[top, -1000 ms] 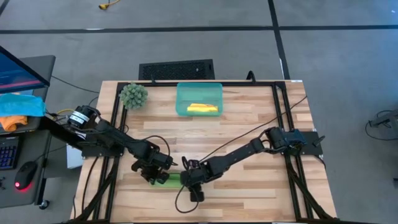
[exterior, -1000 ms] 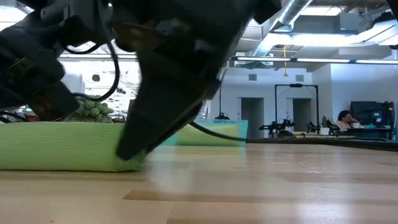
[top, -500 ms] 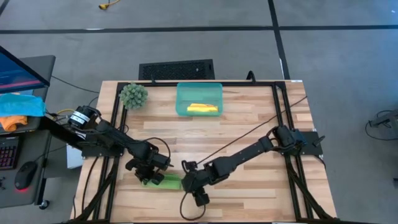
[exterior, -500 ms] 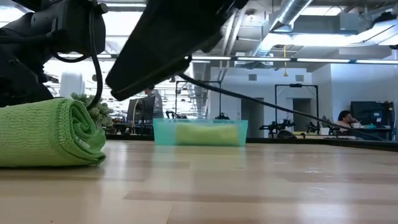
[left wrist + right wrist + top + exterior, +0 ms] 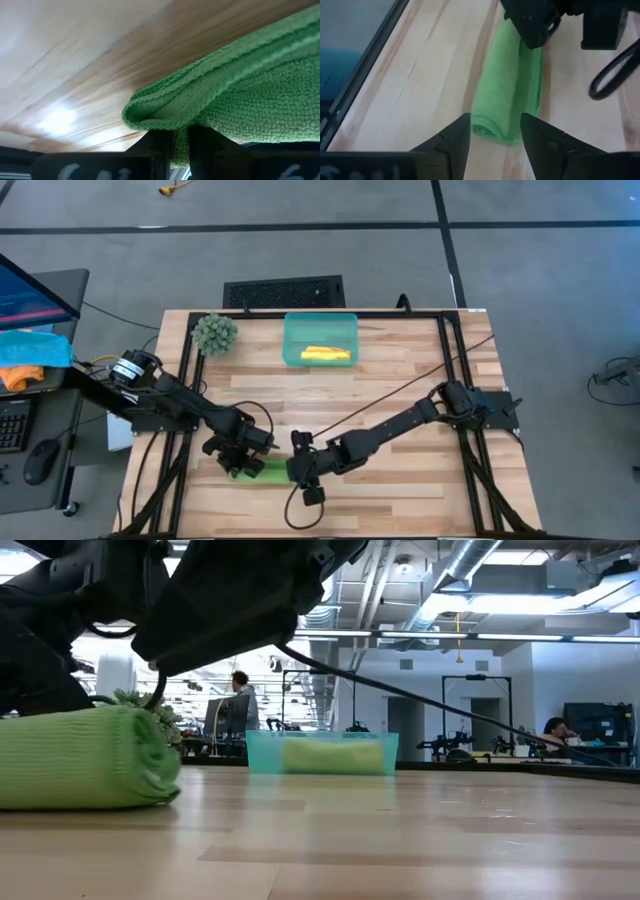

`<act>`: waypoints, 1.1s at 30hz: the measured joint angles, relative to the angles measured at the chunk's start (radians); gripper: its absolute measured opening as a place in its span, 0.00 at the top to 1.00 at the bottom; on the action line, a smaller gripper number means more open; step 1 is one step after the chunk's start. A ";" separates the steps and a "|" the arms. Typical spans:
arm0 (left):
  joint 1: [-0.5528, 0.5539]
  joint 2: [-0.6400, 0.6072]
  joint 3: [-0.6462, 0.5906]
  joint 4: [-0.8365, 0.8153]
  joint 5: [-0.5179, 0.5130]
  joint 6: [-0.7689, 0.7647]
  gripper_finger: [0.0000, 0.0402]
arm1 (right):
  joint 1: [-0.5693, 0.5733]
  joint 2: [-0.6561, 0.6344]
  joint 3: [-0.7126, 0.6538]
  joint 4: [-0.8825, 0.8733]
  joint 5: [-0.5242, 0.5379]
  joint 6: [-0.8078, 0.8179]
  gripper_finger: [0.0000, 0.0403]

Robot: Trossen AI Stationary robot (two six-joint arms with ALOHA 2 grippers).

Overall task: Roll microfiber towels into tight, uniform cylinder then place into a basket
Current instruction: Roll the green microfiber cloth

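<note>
The lime green towel (image 5: 266, 472) lies rolled into a cylinder on the table near its front edge, also seen in the low view (image 5: 85, 758). My left gripper (image 5: 240, 460) is shut on the left part of this roll. My right gripper (image 5: 493, 127) hovers open just off the roll's right end (image 5: 495, 131), above the table and touching nothing. The yellow towel (image 5: 326, 355) lies rolled inside the teal basket (image 5: 292, 340) at the table's far side. My left gripper pinches the green towel between its two fingers at the roll's outer layers (image 5: 180, 142), near its left end. Several folded layers bunch at the fingers. The fingers slant down from the far left. The roll rests on the table.
A fuzzy green ball-shaped plant (image 5: 214, 333) stands at the far left corner, left of the basket. Black frame rails (image 5: 450, 380) run along the table's sides. Bare wood (image 5: 400, 490) lies right of the roll.
My right gripper has lifted off the table beside the towel's right end and now hangs above it, tipped less steeply. The green roll stays on the table, and its right end now shows free in the low view.
</note>
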 joint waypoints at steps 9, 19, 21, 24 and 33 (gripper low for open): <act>0.038 0.000 0.002 0.078 -0.026 0.016 0.93 | 0.008 -0.001 0.004 -0.028 -0.013 0.000 0.54; 0.086 0.002 0.001 0.236 -0.059 0.035 0.93 | 0.009 -0.002 0.009 -0.066 -0.028 -0.006 0.58; 0.095 0.002 0.001 0.252 -0.060 0.035 0.93 | 0.010 -0.004 0.010 -0.085 -0.033 -0.007 0.59; 0.106 0.002 0.001 0.264 -0.059 0.036 0.93 | 0.011 -0.005 0.011 -0.110 -0.036 -0.007 0.60; 0.113 0.002 0.001 0.266 -0.034 0.036 0.93 | -0.005 -0.004 -0.030 -0.132 -0.025 0.009 0.65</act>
